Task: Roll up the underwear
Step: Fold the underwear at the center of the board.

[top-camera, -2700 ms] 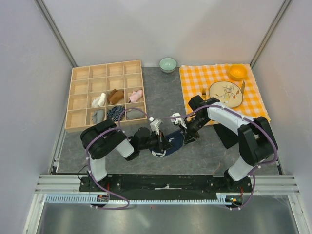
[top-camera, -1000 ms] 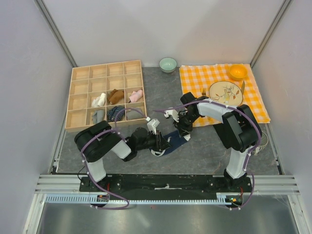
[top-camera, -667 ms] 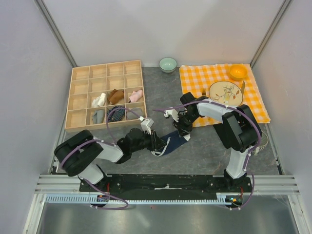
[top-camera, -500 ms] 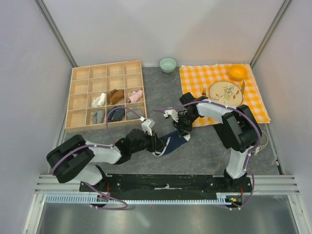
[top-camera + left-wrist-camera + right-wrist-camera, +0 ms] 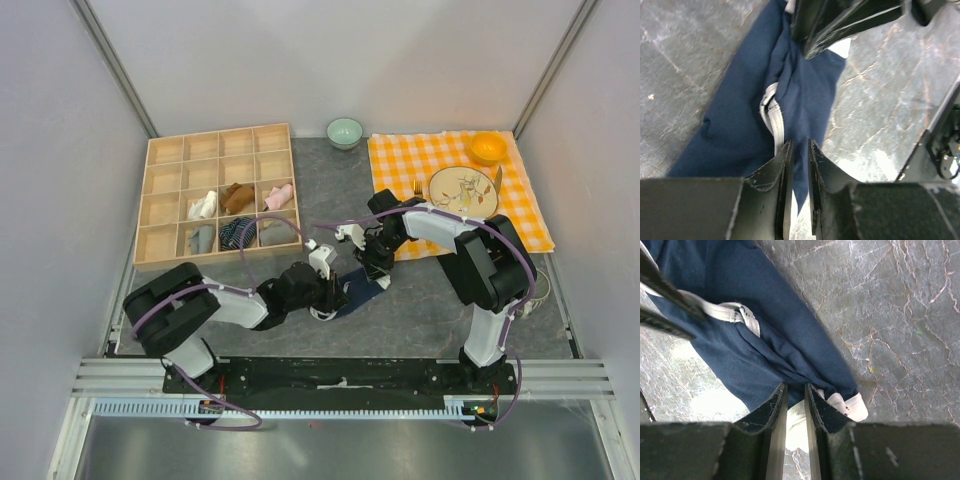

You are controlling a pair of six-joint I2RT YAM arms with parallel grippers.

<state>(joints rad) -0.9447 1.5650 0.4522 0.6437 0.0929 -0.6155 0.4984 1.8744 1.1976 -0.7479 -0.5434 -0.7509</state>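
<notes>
Underwear (image 5: 770,335) lies on grey worktop (image 5: 890,315) between the arms, folded into narrow navy strip, white trim showing. Left jaws nearly together, moving just above one end of strip. Right jaws nipped on opposite end, by white-trimmed corner (fabric thin, so gap tiny). Only right jaws' end gripped, likely to hold strip taut and flat so fold doesn't spring open. Judgement: folding stage, rolling not yet begun. Next: one end must turn over toward other.
</notes>
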